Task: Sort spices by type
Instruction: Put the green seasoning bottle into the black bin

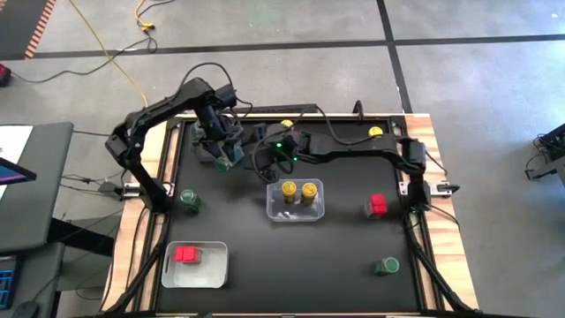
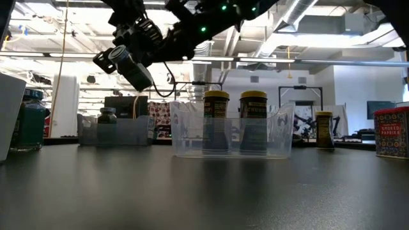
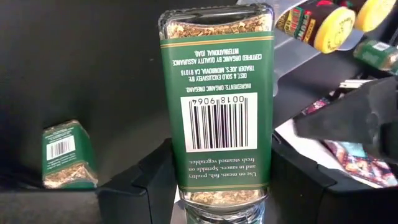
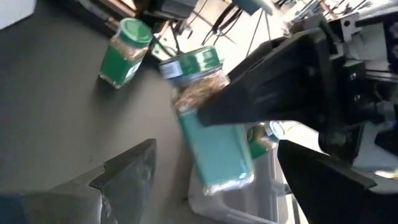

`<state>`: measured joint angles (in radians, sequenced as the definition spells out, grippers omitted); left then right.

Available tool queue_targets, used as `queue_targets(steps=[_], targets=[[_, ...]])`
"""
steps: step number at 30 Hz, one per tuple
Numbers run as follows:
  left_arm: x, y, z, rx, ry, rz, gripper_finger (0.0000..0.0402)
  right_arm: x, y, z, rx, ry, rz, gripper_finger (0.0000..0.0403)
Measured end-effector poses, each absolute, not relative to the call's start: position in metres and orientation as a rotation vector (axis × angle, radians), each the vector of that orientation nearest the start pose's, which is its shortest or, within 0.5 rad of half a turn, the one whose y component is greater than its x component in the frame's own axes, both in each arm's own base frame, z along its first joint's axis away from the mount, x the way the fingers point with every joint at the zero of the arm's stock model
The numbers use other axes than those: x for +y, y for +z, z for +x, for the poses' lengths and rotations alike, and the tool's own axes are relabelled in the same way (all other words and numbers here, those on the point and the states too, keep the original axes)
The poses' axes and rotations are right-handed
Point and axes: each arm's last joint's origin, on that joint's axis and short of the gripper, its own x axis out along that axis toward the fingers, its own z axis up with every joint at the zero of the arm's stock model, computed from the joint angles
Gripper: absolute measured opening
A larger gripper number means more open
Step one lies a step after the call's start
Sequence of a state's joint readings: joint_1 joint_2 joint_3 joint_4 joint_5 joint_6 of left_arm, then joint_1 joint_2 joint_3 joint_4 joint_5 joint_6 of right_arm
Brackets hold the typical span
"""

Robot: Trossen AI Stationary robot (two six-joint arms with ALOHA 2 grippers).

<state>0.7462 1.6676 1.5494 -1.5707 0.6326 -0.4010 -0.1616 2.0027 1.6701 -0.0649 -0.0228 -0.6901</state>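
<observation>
My left gripper (image 1: 221, 152) is shut on a green-labelled spice jar (image 3: 217, 106) and holds it in the air over the far left bin (image 1: 205, 146). It also shows in the low view (image 2: 131, 67). My right gripper (image 4: 217, 186) is open and empty just to the right of that jar, its fingers on either side of the view toward it. Two yellow-lidded jars (image 1: 298, 191) stand in the clear middle bin (image 1: 296, 212). A red-topped jar (image 1: 185, 254) stands in the white near-left tray (image 1: 212, 269). Another green jar (image 2: 105, 124) stands in the far left bin. My left gripper pinches the green jar between its two fingers (image 3: 140, 183), on its two opposite sides near the neck end (image 3: 217, 196). The jar's base points away from the gripper. The jar is lifted clear and tilted, as the low view shows.
Loose jars stand on the black table: green ones at the left (image 1: 190, 199) and near right (image 1: 387, 265), a red-topped one (image 1: 378, 206) at the right, and yellow-lidded ones at the far edge (image 1: 287, 126) (image 1: 376, 132). The two arms are close together at the far left.
</observation>
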Motion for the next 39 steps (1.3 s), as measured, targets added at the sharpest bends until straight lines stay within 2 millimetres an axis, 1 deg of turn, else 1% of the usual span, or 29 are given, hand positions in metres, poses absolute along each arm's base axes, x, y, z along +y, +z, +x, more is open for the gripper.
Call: queue_targets(steps=[2,4,9,17,20,26,28,31,39], targets=[[0.182,0.306,0.220,1.323,0.381,-1.402,0.0205,-0.077,0.281,0.465,0.435,0.003,-0.641,0.0370],[0.185,0.306,0.218,1.310,0.368,-1.409,0.0205,-0.078,0.285,0.465,0.415,-0.008,-0.639,0.0370],[0.186,0.307,0.217,1.283,0.303,-1.416,0.0205,-0.081,0.286,0.463,0.422,-0.032,-0.542,0.0370],[0.186,0.309,0.218,1.247,0.219,-1.441,0.0206,-0.091,0.279,0.461,0.447,-0.040,-0.565,0.0370],[0.187,0.317,0.220,1.216,0.207,-1.419,0.0206,-0.093,0.279,0.461,0.450,-0.041,-0.580,0.0369],[0.191,0.342,0.222,1.131,0.208,-1.363,0.0206,-0.094,0.285,0.463,0.392,-0.058,-0.629,0.0369],[0.191,0.348,0.223,1.115,0.213,-1.362,0.0206,-0.094,0.285,0.462,0.390,-0.060,-0.640,0.0369],[0.190,0.353,0.223,1.110,0.217,-1.362,0.0206,-0.096,0.286,0.462,0.403,-0.094,-0.658,0.0369],[0.180,0.353,0.231,1.136,0.188,-1.348,0.0206,-0.097,0.285,0.462,0.413,-0.099,-0.694,0.0369]])
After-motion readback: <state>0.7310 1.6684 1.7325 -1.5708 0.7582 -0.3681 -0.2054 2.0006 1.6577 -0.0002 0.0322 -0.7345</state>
